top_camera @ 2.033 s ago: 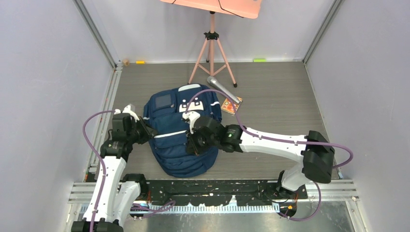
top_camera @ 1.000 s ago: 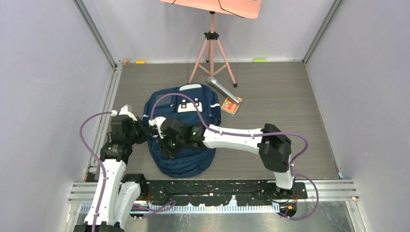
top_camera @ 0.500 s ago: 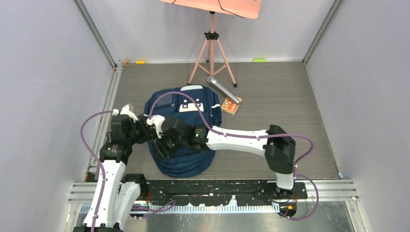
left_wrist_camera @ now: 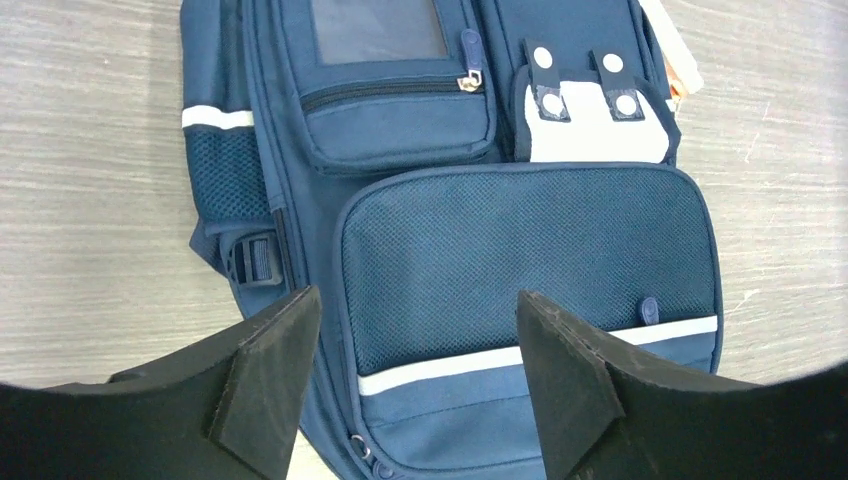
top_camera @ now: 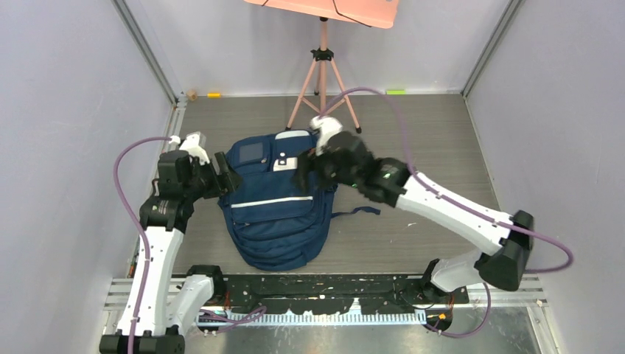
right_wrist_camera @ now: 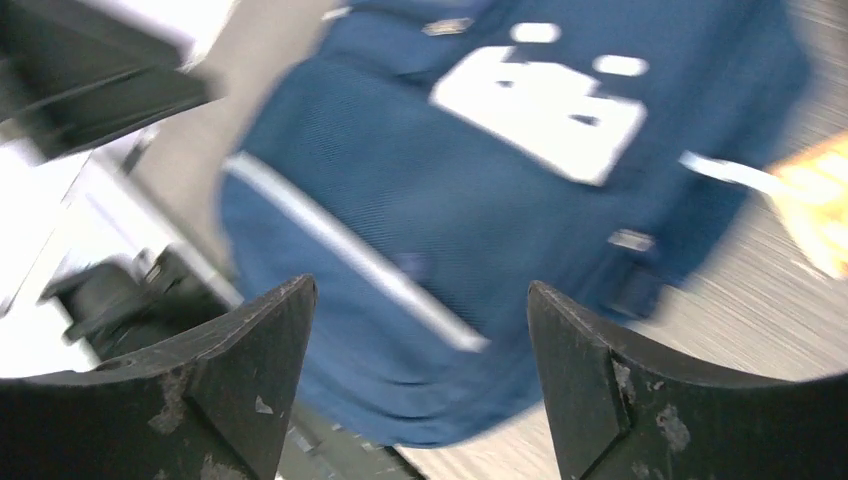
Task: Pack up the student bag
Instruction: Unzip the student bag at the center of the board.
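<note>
navy blue fabric with thin white stripes: the student bag point(top_camera: 276, 221) is lying flat, front up, on the grey wood-grain table point(top_camera: 413, 243), just beyond the arm bases. the left gripper point(left_wrist_camera: 415, 300) is hovering at the bag's left edge, its black fingers point(left_wrist_camera: 270, 370) standing apart and gripping nothing, pointing toward the mesh pocket point(left_wrist_camera: 520, 260). the right gripper point(right_wrist_camera: 420, 290) is hanging above the bag's far right corner, near the white patch point(top_camera: 284, 164), fingers spread wide and empty. farther back, a pink tripod point(top_camera: 322, 81) is standing near the rear wall.
</note>
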Available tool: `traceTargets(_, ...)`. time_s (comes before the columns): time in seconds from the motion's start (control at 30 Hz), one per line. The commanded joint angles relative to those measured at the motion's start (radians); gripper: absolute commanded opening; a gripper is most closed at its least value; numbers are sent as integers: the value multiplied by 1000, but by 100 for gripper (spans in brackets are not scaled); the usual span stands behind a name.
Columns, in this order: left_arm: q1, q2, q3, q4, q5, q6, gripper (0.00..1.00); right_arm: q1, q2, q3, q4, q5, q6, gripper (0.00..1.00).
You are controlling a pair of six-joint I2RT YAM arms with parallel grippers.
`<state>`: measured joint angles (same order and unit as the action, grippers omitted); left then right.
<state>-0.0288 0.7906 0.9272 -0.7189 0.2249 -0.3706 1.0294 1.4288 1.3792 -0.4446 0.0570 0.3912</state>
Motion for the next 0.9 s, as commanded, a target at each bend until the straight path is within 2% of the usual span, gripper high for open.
traceTargets(0.0,-16,65,76,8,42,104,75,-231,-110,-103,-132,141,107,84)
traceTargets(0.13,-16,128,80,98,93,113,80,-428,-83,-187,-136,177,185,83)
traceTargets(0.27,-17,172,73,164,91,118,82,-549,33,-235,-78,174,236,76)
traceTargets(0.63,-17,192,25,210,13,170,82,-601,275,-219,134,181,397,65)
traceTargets(0.87,-18,184,24,193,-5,191,83,-619,379,-222,190,199,495,59)
